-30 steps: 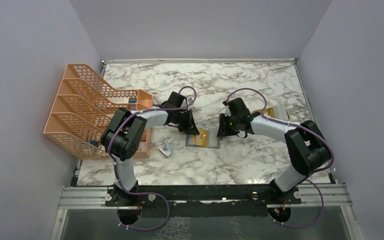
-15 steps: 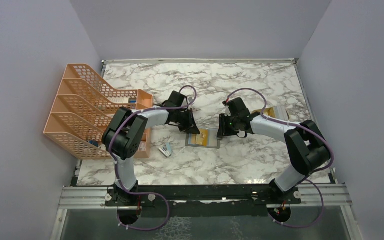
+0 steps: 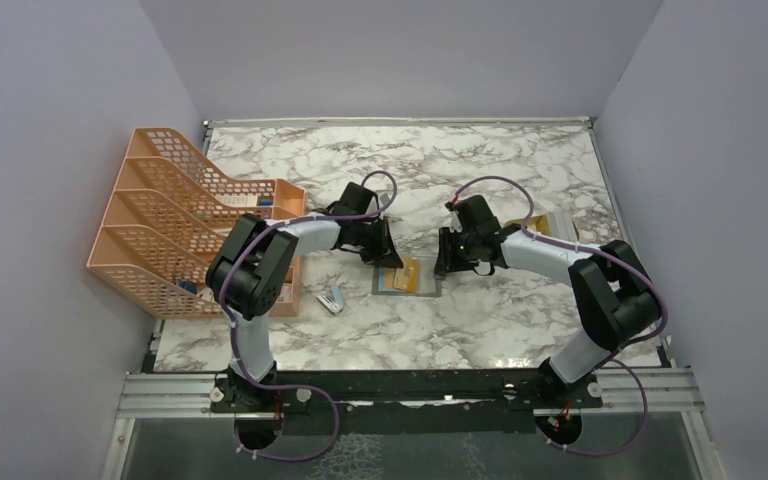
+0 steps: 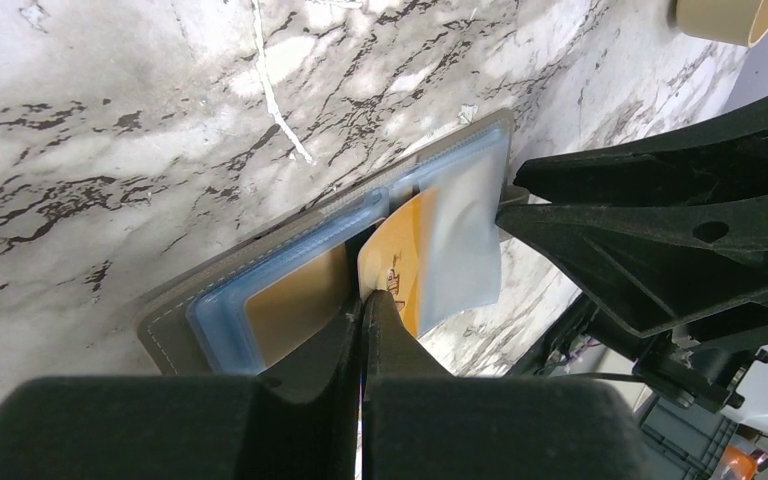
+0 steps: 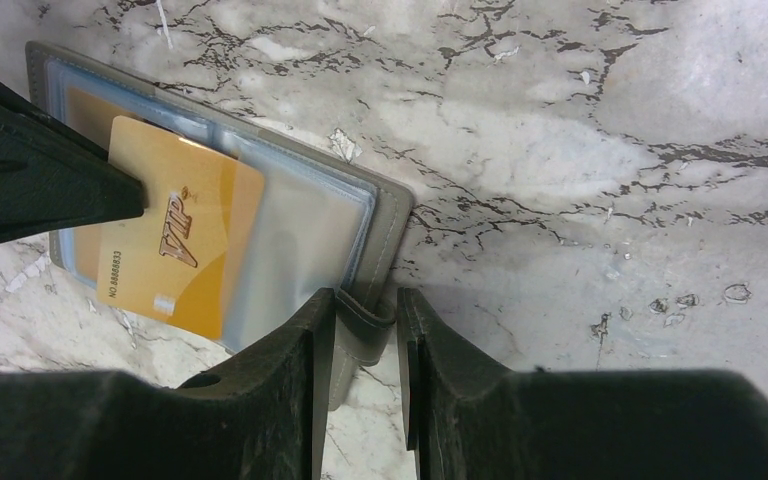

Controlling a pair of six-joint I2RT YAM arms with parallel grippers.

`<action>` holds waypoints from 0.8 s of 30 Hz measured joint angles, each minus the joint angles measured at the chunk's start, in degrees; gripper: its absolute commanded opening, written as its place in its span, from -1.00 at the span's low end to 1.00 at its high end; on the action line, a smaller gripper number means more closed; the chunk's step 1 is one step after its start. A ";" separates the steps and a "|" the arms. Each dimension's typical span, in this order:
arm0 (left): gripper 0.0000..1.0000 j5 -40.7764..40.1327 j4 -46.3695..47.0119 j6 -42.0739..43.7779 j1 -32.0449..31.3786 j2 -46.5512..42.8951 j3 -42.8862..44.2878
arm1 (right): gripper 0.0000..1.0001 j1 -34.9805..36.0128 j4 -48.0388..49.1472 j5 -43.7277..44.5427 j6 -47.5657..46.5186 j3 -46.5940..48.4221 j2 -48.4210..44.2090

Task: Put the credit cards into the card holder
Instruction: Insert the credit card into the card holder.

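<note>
As things stand: holder [image 5: 390,215] open mid-bench [image 5: 560,150], card [image 5: 175,240] partly under its clear pocket.
Left fingers [image 4: 340,350]: clenched on the card.
Right fingers [image 5: 290,380]: pinching the holder's tab.
Advice: slide the card flat and square; pin the holder firmly.

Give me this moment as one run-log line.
left fingers: shut on credit card | card: partly in card holder pocket | right fingers: clamp snap tab | stage: insertion unfinished
</note>
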 measured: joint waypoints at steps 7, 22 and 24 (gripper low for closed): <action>-1.00 0.07 3.37 -2.36 0.00 -0.04 -1.79 | -0.24 0.00 -0.17 -0.09 1.31 0.00 0.00; -1.00 0.04 7.21 -4.02 -0.37 -0.04 -3.28 | -0.45 0.00 -1.33 -1.99 3.32 -1.16 -3.43; -1.00 0.04 7.21 -3.98 -0.37 -0.07 -3.28 | -0.49 -0.02 -1.27 -2.10 3.32 -1.40 -3.43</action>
